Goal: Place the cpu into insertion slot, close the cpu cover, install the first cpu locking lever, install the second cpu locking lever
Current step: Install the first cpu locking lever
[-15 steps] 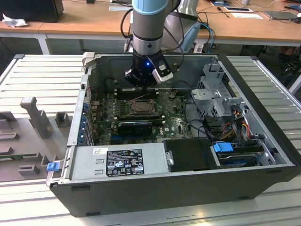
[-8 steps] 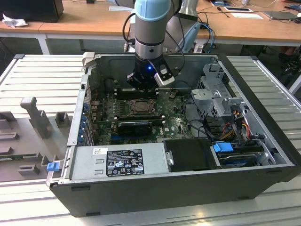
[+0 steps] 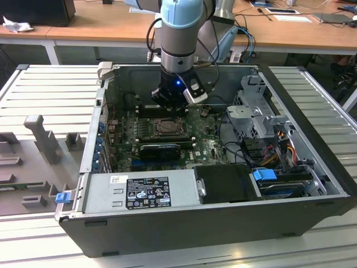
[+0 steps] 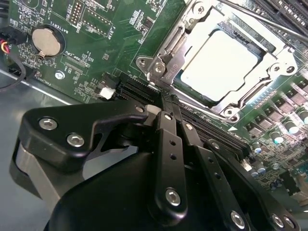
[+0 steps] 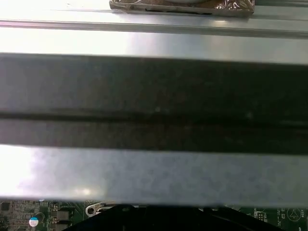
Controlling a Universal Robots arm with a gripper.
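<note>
In the second wrist view the cpu (image 4: 219, 60) shows its pale silvery top lying flat in the insertion slot (image 4: 190, 98) on the green motherboard. The cpu cover (image 4: 269, 65), a dull metal frame, lies down around the chip. A thin wire lever (image 4: 250, 17) runs along the socket's far side, and another lever's curled end (image 4: 161, 65) sits at the near corner. My gripper (image 4: 166, 103) is shut with its black fingers pressed together, their tips just short of that curled end and nothing visibly between them. In the exterior view the gripper (image 3: 169, 101) hangs just above the socket (image 3: 167, 127).
The open computer case (image 3: 312, 139) walls in the board. A black expansion card (image 3: 160, 149) lies in front of the socket, a power supply (image 3: 145, 190) nearer still, and drive bays with cables (image 3: 268, 134) at the exterior view's right. A coin battery (image 4: 46, 41) sits on the board.
</note>
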